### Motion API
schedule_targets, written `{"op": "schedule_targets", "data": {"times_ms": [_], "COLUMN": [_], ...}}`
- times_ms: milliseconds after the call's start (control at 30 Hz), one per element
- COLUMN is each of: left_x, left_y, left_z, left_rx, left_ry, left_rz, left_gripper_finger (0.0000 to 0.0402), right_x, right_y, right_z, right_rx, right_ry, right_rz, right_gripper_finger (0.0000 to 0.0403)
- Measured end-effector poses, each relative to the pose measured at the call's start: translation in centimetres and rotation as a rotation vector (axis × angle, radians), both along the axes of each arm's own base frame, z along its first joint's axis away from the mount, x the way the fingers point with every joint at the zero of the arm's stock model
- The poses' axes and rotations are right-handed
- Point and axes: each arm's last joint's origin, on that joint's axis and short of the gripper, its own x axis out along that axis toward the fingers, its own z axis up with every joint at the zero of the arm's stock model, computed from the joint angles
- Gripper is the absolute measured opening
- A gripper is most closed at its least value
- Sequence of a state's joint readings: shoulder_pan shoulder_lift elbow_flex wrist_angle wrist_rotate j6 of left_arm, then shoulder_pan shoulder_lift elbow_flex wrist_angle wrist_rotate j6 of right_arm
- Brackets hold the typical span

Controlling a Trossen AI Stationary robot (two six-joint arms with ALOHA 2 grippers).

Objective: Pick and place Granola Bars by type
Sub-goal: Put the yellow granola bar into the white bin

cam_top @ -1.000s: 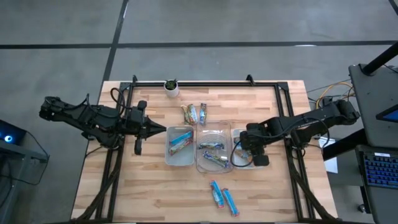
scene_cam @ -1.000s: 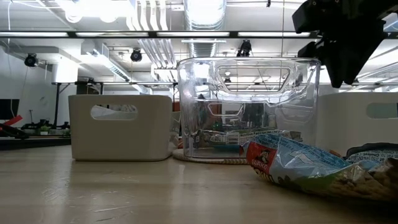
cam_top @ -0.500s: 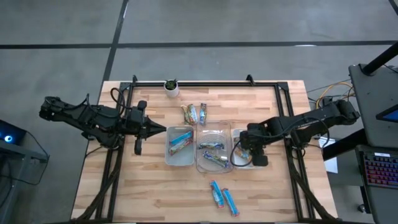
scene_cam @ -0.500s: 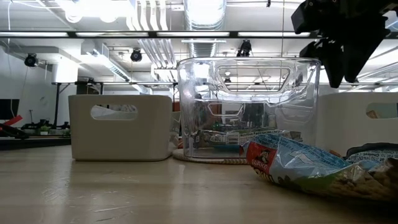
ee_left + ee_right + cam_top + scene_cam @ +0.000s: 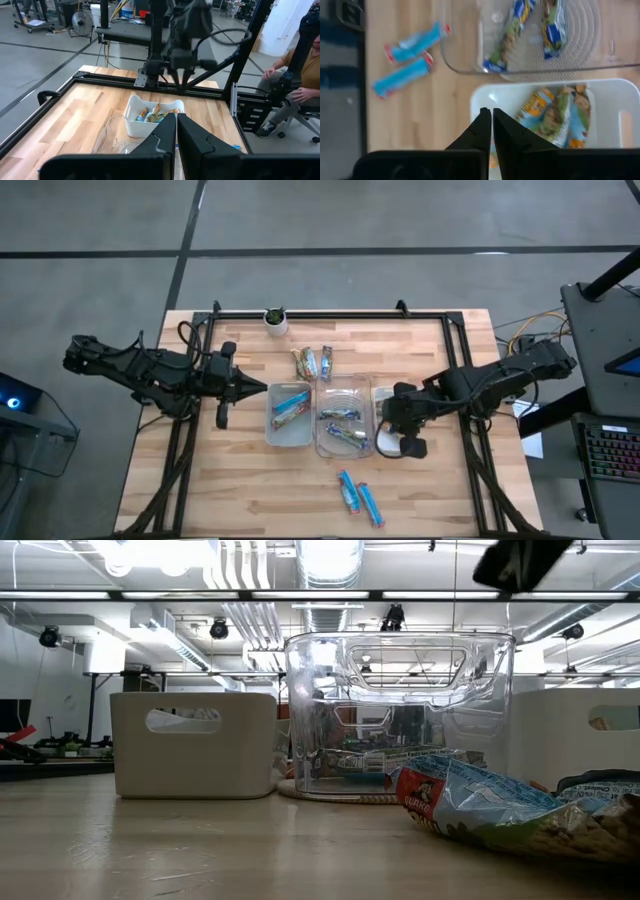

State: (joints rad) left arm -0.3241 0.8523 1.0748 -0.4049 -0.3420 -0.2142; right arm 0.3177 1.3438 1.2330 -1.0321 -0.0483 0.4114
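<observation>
Three trays stand in a row mid-table. A white tray holds blue granola bars. A clear tray holds green-tan ones. A second white tray holds brown-orange ones. Three bars lie on the wood beyond the trays, and two blue ones lie nearer. My right gripper hangs shut and empty above the near end of the brown-orange tray. My left gripper waits shut, left of the trays.
A small white pot with a green plant stands at the far edge. A black frame rims the table. In the low view one bar lies close in front of the trays. Bare wood lies at the near left.
My right gripper has risen from just above the brown-orange tray, almost out of the top of the low view, and has drifted a little toward the table's near edge while rolling slightly. The bars and trays have stayed where they were.
</observation>
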Motion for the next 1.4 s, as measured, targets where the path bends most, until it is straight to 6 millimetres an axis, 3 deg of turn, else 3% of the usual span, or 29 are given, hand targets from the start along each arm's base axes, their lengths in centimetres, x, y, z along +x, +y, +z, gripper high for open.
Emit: {"op": "schedule_targets", "data": {"times_ms": [300, 567, 867, 1100, 1400], "left_x": [0.0, 0.0, 0.0, 0.0, -1.0], "left_y": [0.0, -0.1, -0.1, -0.1, 1.3], "left_z": [0.0, 0.0, 0.0, 0.0, 1.0], "left_rx": [0.000, -0.002, 0.009, 0.023, -0.063], "left_ry": [0.001, 0.002, 0.002, 0.004, 0.091], "left_rz": [-0.009, -0.024, -0.040, -0.043, 0.020], "left_gripper_finger": [0.0000, 0.0000, 0.0000, 0.0000, 0.0001], "right_x": [1.3, 3.8, 6.1, 6.7, 6.7], "right_y": [3.4, 7.0, 9.6, 10.7, 10.4], "right_z": [3.0, 3.0, 2.8, 3.4, 3.8], "right_rx": [0.046, 0.056, 0.077, 0.095, 0.095], "right_ry": [-0.073, -0.054, -0.041, -0.061, -0.082], "right_rz": [-0.033, -0.008, -0.025, -0.054, -0.133], "right_gripper_finger": [0.0008, 0.0008, 0.0008, 0.0008, 0.0008]}}
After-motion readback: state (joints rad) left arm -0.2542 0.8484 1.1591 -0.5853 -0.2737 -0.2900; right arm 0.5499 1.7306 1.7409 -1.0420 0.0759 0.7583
